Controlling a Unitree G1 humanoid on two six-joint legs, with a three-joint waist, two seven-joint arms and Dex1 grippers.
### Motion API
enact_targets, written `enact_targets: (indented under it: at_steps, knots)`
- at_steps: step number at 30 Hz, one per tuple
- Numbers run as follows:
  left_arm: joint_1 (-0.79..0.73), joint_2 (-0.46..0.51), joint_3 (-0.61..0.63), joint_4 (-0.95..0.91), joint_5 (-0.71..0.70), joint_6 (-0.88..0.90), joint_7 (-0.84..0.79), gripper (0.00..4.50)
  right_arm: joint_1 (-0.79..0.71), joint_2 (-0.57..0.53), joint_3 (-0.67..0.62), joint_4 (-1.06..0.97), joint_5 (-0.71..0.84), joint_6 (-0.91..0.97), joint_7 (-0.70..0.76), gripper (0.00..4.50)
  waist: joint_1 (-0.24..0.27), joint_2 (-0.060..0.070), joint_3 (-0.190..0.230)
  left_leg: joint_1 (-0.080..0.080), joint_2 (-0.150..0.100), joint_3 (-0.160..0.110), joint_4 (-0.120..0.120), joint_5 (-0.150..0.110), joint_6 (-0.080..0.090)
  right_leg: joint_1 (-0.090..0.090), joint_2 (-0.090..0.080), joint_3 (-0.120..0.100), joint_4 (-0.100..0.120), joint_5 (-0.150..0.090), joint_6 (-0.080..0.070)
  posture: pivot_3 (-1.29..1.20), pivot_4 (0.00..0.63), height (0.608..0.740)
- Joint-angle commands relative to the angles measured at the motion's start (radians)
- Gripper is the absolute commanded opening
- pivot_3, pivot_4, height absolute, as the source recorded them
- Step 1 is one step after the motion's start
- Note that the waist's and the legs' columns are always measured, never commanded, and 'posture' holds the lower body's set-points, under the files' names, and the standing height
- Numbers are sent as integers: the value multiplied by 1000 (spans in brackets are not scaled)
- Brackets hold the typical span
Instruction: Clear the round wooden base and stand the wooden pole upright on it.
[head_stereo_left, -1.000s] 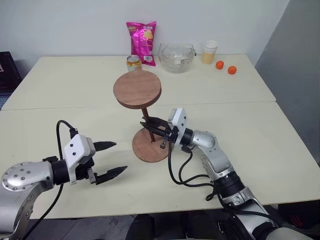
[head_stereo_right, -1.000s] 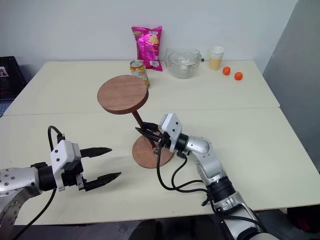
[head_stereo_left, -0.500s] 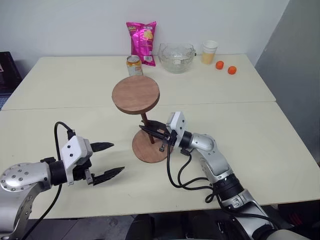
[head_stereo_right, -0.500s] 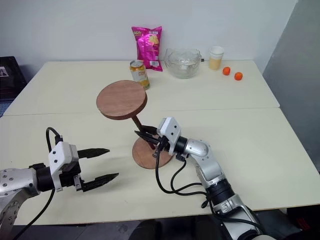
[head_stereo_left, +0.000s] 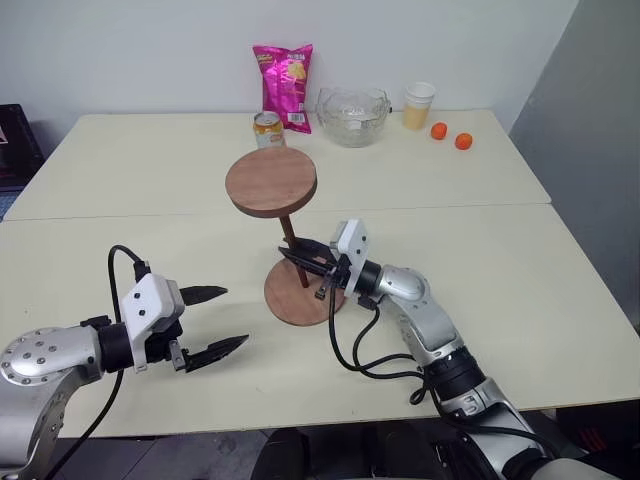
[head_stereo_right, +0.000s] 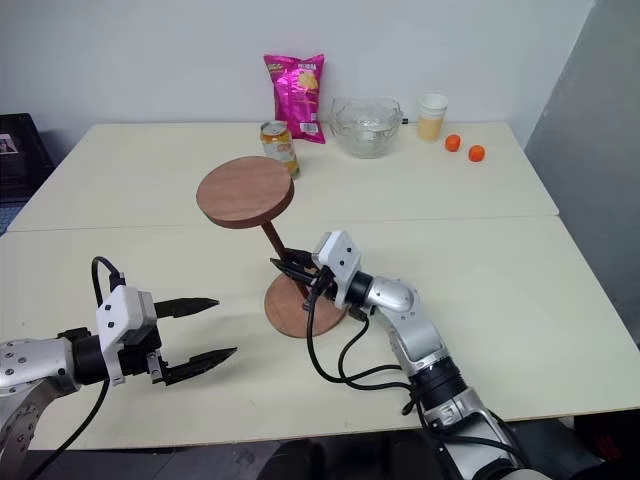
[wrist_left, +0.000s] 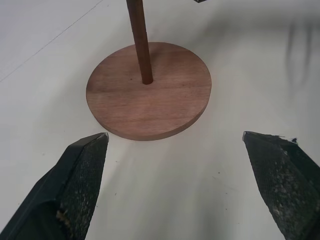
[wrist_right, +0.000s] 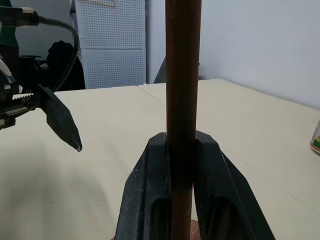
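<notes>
Pink chip bag (head_stereo_left: 283, 84) lettering too small to read

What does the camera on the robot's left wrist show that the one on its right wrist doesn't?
Left wrist view alone: the round wooden base lying flat on the table, with the foot of the pole set in the hole at its centre, framed by the left gripper and its spread fingers.

Right wrist view alone: the right gripper, its fingers clamped on the pole, plus a white pegboard in the background.

Both: the wooden pole, the left gripper and the pale table.
</notes>
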Motion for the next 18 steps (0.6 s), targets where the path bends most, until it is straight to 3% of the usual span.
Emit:
enact_targets:
  at_steps: [1, 18]
  knots:
    - [-27, -10, 18, -36, -52, 28, 19, 4500, 19, -16, 9, 27, -25, 37, -8, 233, 0, -1, -1, 0, 0, 0, 0, 0, 0, 0, 0, 0, 0, 0, 0, 0, 150, 740]
    - [-50, 9, 24, -62, -70, 68, 25, 4500, 46, -61, 68, 109, -85, 75, -10, 233, 1, 3, -18, 4, 0, 0, 0, 0, 0, 4, 0, 0, 0, 0, 0, 0, 150, 740]
